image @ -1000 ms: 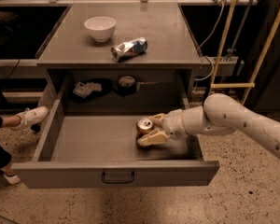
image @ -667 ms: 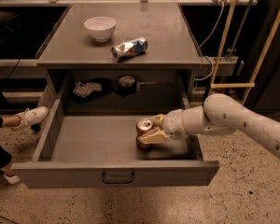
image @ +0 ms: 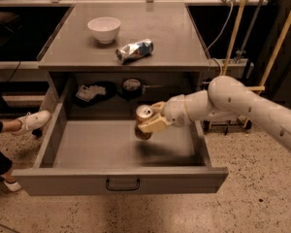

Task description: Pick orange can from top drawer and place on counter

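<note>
The orange can (image: 144, 118), with brownish-orange sides and a silver top, is held upright in the air above the middle of the open top drawer (image: 121, 180). My gripper (image: 151, 120) reaches in from the right on a white arm and is shut on the can, one finger (image: 153, 125) in front of it. The can is clear of the drawer floor and casts a shadow on it. The grey counter (image: 165, 38) lies behind and above, at the level of the drawer's back.
On the counter stand a white bowl (image: 104, 29) and a crushed silver-and-blue can (image: 134, 50). Dark items (image: 131, 86) sit on the shelf behind the drawer. A person's shoe (image: 30, 121) is at the left. Yellow poles (image: 235, 28) stand at the right.
My gripper has lifted the orange can off the drawer floor and carried it up and to the left. The drawer and counter things have not moved.
</note>
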{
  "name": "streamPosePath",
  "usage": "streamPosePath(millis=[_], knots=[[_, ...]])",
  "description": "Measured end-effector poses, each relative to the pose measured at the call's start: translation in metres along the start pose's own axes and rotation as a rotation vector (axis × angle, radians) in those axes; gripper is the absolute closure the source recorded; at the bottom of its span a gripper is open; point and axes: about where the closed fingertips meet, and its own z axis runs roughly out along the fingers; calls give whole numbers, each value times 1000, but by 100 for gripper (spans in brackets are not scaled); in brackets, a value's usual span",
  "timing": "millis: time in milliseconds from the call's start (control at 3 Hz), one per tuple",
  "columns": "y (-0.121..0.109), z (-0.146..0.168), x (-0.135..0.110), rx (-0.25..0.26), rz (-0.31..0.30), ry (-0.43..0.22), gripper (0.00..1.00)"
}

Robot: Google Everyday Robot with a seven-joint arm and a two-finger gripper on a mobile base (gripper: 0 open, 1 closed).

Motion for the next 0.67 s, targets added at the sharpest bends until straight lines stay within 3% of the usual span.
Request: streamPosePath(millis=[333, 667], knots=[[-30, -24, -78, 43, -24, -47, 100], [-61, -51, -160, 146, -51, -63, 100]])
